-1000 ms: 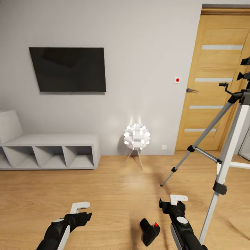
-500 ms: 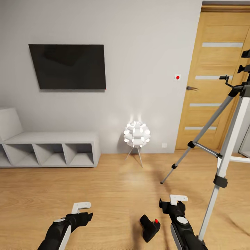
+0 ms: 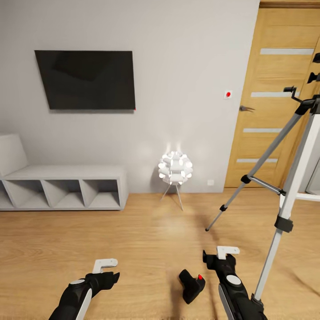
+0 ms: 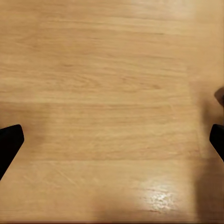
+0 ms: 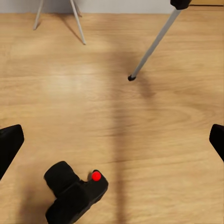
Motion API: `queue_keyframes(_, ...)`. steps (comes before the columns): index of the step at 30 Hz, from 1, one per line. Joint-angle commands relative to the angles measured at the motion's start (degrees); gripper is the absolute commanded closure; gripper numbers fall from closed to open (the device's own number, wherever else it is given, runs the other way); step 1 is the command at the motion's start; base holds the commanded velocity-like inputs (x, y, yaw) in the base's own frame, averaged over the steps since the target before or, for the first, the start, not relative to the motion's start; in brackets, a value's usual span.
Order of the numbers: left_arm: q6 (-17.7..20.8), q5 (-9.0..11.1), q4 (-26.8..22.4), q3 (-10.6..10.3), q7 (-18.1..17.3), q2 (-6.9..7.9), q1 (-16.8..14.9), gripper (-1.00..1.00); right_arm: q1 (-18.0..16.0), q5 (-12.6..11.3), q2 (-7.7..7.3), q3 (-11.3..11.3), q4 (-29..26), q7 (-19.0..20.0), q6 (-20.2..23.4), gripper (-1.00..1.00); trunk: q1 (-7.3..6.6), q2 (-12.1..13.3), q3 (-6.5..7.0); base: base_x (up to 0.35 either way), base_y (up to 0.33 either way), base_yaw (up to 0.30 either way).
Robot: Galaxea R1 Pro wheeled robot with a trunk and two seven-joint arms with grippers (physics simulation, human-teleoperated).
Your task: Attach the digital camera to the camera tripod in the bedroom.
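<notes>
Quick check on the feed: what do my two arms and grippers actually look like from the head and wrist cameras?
In the head view both arms are matte black with white panels along the forearm and a round white-grey disc near the wrist. The left gripper and the right gripper each carry a white, bracket-shaped piece on a black body. In the wrist views the fingertips are plain black wedges. No cables or markings are visible.

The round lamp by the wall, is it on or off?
On. The ball-shaped lamp glows bright white and throws a light patch on the wall behind it and the wood floor in front.
</notes>
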Motion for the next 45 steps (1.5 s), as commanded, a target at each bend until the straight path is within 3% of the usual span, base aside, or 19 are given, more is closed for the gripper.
queue_keyframes(1,0.32,0.11,-0.02,0.19,-0.29,-0.06,-0.03,-1.0,-0.04,0.62,0.06,-0.06,-0.49,0.28,0.33,-1.0,0.01,-0.05,-0.29,0.0,0.0,0.0)
queue_keyframes(11,0.32,0.11,0.1,0.19,-0.29,-0.06,-0.01,-1.0,-0.03,0.6,0.08,0.12,-5.31,0.43,0.21,-1.0,0.27,-0.18,-2.51,0.0,0.0,0.0)
queue_keyframes(25,0.32,0.11,-0.02,0.15,-0.29,-0.02,-0.03,-1.0,-0.02,0.58,0.08,0.13,-5.53,0.32,0.41,-1.0,0.63,-0.37,-5.61,0.0,0.0,0.0)
queue_keyframes(45,0.32,0.11,-0.2,0.1,-0.29,0.03,-0.04,-1.0,-0.03,0.51,0.17,0.15,-5.79,0.75,0.43,-1.0,0.66,-0.38,-5.83,0.0,0.0,0.0)
